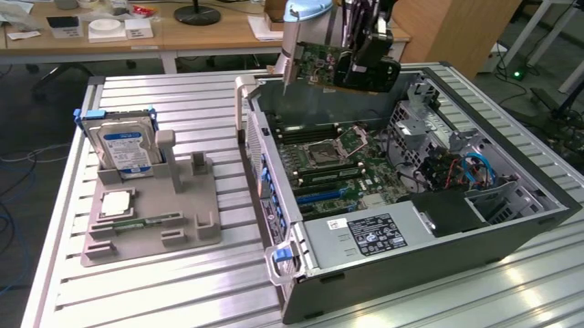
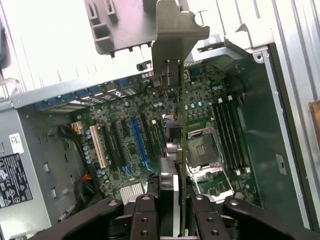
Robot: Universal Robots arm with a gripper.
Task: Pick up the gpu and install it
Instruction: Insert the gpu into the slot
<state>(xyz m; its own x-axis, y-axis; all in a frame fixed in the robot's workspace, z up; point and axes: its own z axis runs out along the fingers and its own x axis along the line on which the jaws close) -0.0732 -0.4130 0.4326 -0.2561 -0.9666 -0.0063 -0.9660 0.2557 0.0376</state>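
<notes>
The gpu (image 1: 315, 60) is a dark green circuit card with a pale metal bracket (image 1: 290, 58) at one end. It hangs in the air above the far rim of the open computer case (image 1: 548, 205). My gripper (image 1: 351, 66) is shut on the card's edge. In the wrist view the gpu (image 2: 182, 130) is edge-on between my fingers (image 2: 146, 212), its bracket (image 2: 175, 35) pointing away from me. Beneath it lies the motherboard (image 2: 150, 115) with its expansion slots, among them a blue slot (image 2: 139, 140).
A grey fixture (image 1: 150, 239) at the exterior view's left holds a silver hard drive (image 1: 126, 147), a processor chip (image 1: 117, 203) and a green memory strip (image 1: 137, 223). Inside the case are the processor socket (image 2: 202, 150), memory slots (image 2: 227, 132), power supply (image 1: 365, 236) and cables (image 1: 474, 171).
</notes>
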